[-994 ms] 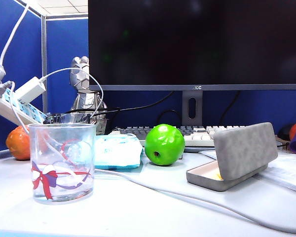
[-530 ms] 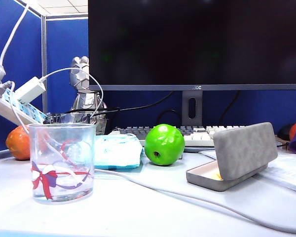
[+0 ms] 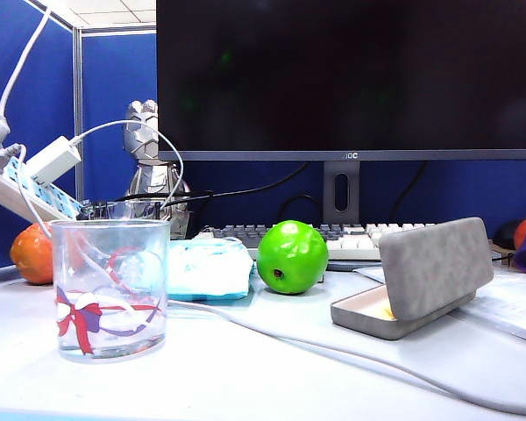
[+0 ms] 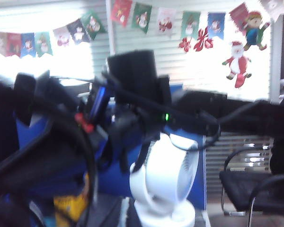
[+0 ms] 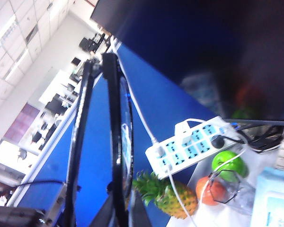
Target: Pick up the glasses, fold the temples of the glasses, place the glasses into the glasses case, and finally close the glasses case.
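Right wrist view: right gripper (image 5: 117, 208) fingers pinch one glasses (image 5: 114, 142); left gripper in the left wrist view, pressed together.

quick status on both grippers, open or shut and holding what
left gripper: visible in the left wrist view; shut, nothing seen held.
right gripper: closed on the glasses, held up off the table.

Office cubicle: blue partition (image 3: 114, 105), monitor (image 3: 351, 79), keyboard (image 3: 351, 237), power strip (image 5: 194, 144), office chairs (image 4: 248, 187).
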### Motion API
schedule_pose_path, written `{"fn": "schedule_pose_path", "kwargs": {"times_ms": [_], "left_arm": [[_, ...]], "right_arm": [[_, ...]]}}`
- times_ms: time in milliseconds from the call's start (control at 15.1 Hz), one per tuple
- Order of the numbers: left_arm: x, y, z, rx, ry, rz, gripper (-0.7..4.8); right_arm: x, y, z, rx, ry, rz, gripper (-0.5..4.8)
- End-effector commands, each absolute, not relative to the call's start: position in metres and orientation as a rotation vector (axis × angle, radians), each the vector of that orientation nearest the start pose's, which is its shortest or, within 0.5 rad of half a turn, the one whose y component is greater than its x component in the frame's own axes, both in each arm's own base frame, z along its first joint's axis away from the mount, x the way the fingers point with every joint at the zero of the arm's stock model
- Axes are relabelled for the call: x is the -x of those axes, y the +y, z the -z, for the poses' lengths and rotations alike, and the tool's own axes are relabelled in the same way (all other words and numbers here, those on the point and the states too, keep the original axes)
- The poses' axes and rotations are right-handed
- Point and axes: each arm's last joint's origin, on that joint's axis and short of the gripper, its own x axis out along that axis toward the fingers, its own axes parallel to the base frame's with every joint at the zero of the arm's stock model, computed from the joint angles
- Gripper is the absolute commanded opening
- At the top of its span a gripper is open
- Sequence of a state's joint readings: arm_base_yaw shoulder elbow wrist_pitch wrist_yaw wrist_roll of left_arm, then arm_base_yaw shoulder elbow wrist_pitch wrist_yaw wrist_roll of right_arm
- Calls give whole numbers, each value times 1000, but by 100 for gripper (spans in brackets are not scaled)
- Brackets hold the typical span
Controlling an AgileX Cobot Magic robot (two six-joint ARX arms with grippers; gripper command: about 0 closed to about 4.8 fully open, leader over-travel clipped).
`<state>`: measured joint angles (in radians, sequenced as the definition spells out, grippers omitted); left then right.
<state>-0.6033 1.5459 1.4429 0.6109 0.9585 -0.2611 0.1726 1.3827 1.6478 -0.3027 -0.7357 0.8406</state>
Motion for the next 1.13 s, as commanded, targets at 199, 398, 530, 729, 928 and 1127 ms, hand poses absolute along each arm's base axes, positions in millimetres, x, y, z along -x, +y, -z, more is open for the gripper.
{"fn": "schedule_pose_path", "kwargs": {"times_ms": [199, 398, 530, 729, 928, 1127], "left_arm": [[-261, -208, -452, 154, -406, 1531, 12], [-261, -207, -453, 159, -408, 1520, 12], [-262, -207, -453, 175, -414, 1482, 12], [-262, -207, -453, 180, -412, 1472, 12], [-263, -208, -452, 182, -399, 1469, 12], [-264, -208, -451, 185, -381, 1468, 12]], "right_arm": [[-275, 76, -479, -761, 425, -857, -6], [-272, 84, -478, -752, 448, -900, -6], [-271, 85, -478, -748, 465, -939, -6], [-270, 87, -479, -743, 478, -973, -6], [-268, 88, -479, -713, 484, -1038, -6], [-266, 89, -482, -691, 479, -1104, -6]]}}
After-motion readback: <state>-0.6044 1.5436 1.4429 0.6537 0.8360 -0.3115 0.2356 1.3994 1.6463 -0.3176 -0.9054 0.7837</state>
